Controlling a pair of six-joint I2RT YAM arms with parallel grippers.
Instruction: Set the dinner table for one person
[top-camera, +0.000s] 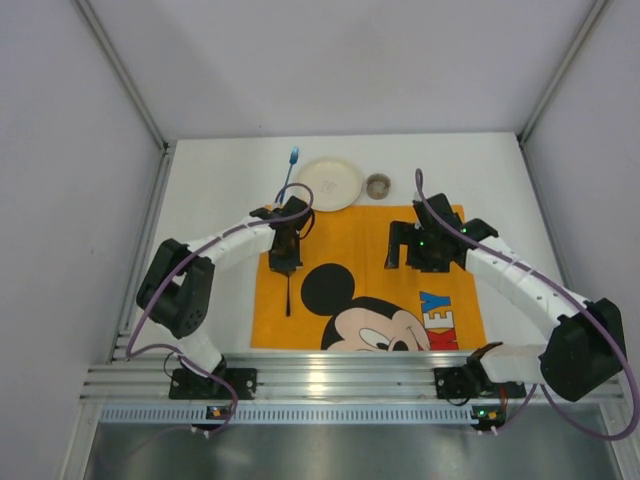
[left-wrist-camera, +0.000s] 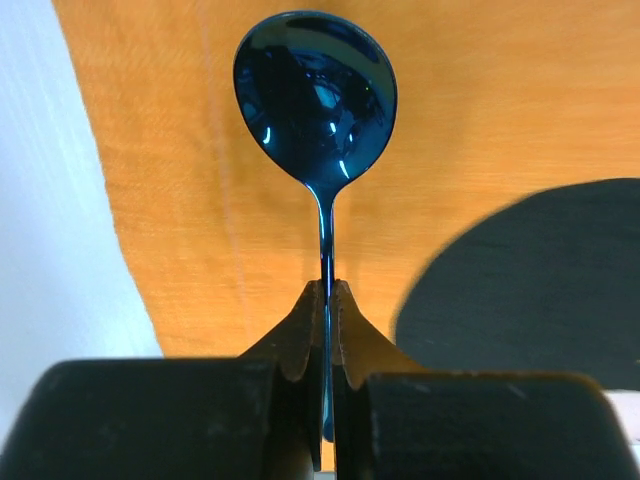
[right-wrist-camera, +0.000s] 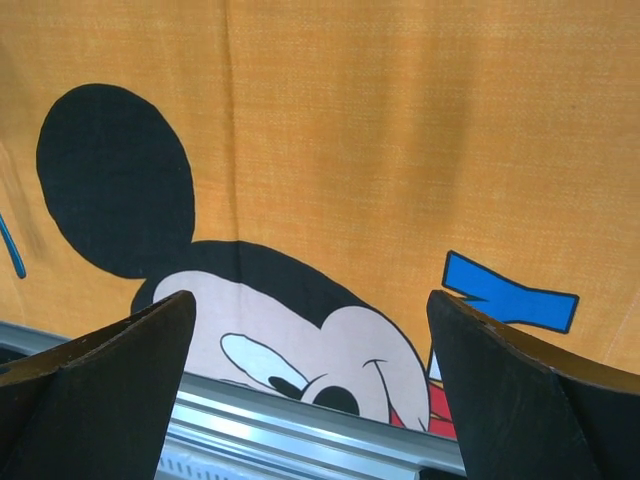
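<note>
Your left claw (left-wrist-camera: 328, 290) is pressed together on the handle of the blue spoon (left-wrist-camera: 315, 100), whose long axis runs far-to-near with the bowl pointing away from the arm bases, over the left strip of the orange mat (top-camera: 370, 270). Bare white worktop (top-camera: 220, 190) lies just to its left. The plate (top-camera: 330, 183) sits beyond the mat's far edge. Your right claw (right-wrist-camera: 310, 305) is spread and holds nothing.
</note>
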